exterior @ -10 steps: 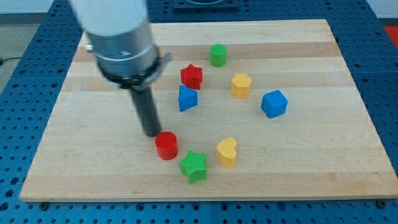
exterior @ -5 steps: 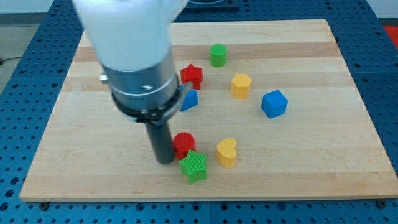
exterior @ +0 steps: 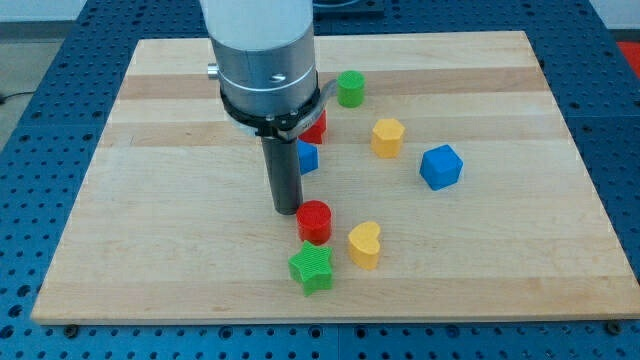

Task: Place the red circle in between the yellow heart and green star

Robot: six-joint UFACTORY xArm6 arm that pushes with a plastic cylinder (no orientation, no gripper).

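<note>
The red circle [exterior: 314, 221] stands on the wooden board [exterior: 150, 200], just above the green star [exterior: 311, 268] and to the upper left of the yellow heart [exterior: 365, 244]. It sits to the upper left of the gap between those two, close to both. My tip [exterior: 287, 209] rests at the red circle's upper left edge, touching it or nearly so. The arm's body hides part of the red star [exterior: 316, 127] and the blue block [exterior: 307, 157].
A green cylinder [exterior: 350, 88] stands near the view's top. A yellow hexagonal block [exterior: 387, 137] and a blue cube [exterior: 441, 167] lie to the right of the middle.
My tip swung down past the red circle's left side, then back up and to the right. The red circle slid right and slightly up, ending above the star.
</note>
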